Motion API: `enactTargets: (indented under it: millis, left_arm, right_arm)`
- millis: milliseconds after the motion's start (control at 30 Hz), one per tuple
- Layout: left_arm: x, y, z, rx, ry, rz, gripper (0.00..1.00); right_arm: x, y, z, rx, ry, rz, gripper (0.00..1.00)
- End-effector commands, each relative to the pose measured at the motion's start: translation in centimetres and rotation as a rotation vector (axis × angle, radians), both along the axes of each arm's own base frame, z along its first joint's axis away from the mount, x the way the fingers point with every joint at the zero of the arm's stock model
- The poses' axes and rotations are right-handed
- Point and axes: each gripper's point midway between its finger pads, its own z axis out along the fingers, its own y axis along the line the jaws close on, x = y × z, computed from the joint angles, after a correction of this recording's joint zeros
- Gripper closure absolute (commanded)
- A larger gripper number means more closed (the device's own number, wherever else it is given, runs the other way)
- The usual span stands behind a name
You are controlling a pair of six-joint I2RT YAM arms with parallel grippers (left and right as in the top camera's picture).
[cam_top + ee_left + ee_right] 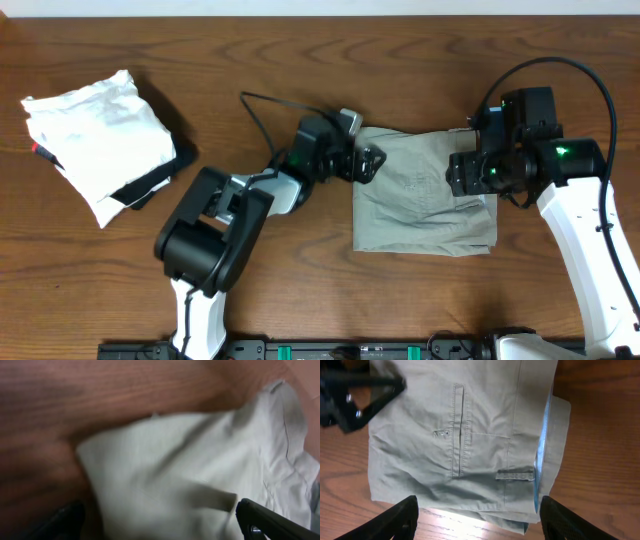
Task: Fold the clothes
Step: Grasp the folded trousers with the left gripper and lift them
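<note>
The greyish-khaki clothes (420,205) lie folded into a rough rectangle on the table, right of centre. My left gripper (366,161) is at the top left corner of the clothes. In the left wrist view its fingers (160,527) are spread wide, with a blurred corner of the clothes (190,460) between them. My right gripper (470,175) hovers over the right edge of the clothes. In the right wrist view its jaws (477,520) are open and empty above the clothes (445,435), where the stitched pocket, belt loop and waistband show.
A white folded garment (100,140) lies at the far left of the wooden table (300,290), with a black folded cloth (150,185) under its right side. The left gripper also shows in the right wrist view (360,400).
</note>
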Motion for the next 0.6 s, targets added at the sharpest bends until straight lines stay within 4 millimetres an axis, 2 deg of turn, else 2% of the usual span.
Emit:
enactTargets:
  millis: [0, 100, 167, 200, 233, 267, 333, 567]
  left_arm:
    - [0.1, -2.1, 1.2, -0.088, 0.031, -0.081, 0.08]
    - [-0.9, -3.5, 2.3, -0.140, 0.042, -0.168, 0.20]
    - [-1.3, -3.8, 2.4, -0.157, 0.066, -0.178, 0.36]
    - [-1.5, -3.8, 2.4, -0.167, 0.085, -0.183, 0.55]
    - [-1.7, -3.9, 2.4, -0.174, 0.100, -0.186, 0.79]
    - [-1.8, -3.9, 2.5, -0.183, 0.112, -0.192, 0.86]
    - [-2.0, -3.8, 2.9, -0.210, 0.146, -0.193, 0.94]
    - [-1.5, -2.9, 5.7, -0.261, 0.128, -0.213, 0.94]
  right_arm:
    - [-0.1, -0.4, -0.1, -0.006, 0.006, -0.022, 0.24]
    - [-0.1, -0.4, -0.1, -0.005, 0.005, -0.022, 0.24]
    - [-0.1, -0.4, -0.1, -0.005, 0.005, -0.022, 0.24]
    - [0.0, -0.4, -0.1, -0.006, 0.005, -0.022, 0.24]
    - [-0.1, -0.4, -0.1, -0.006, 0.005, -0.022, 0.24]
    - [-0.1, -0.4, -0.1, -0.006, 0.005, -0.022, 0.24]
    - [-0.1, -0.4, -0.1, -0.006, 0.005, -0.022, 0.24]
    - [-0.1, -0.4, -0.1, -0.006, 0.005, -0.022, 0.24]
